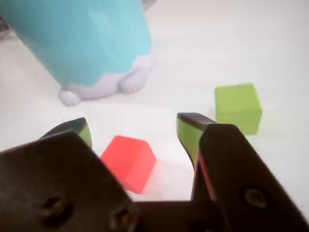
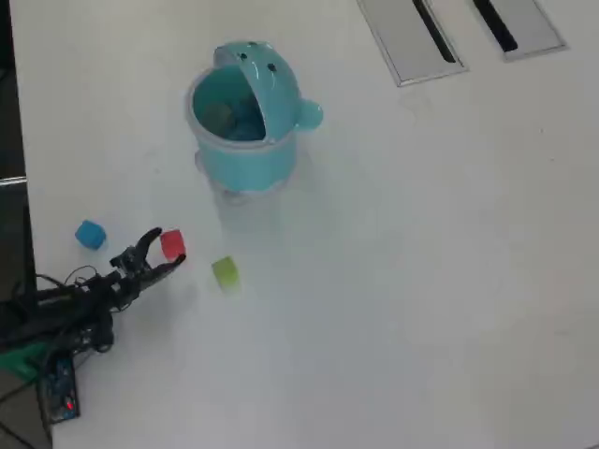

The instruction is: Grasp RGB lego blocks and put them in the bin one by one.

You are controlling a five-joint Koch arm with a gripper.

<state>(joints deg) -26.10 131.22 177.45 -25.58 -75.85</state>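
Note:
The red block [image 1: 129, 161] [image 2: 172, 244] lies on the white table between my open gripper's [image 1: 133, 129] [image 2: 166, 249] two green-padded fingers, nearer the left one in the wrist view; neither pad touches it. The yellow-green block [image 1: 238, 106] [image 2: 225, 271] sits just past the right finger. A light blue block [image 2: 90, 234] rests on the table above the arm in the overhead view. The teal bin [image 1: 82, 38] [image 2: 245, 131] stands beyond the blocks, its lid tipped back and its mouth showing.
Two flat grey slotted panels [image 2: 412, 37] are set into the table at the far right in the overhead view. The arm's base and cables [image 2: 47, 327] sit at the left edge. The white tabletop [image 2: 421, 281] stretches to the right.

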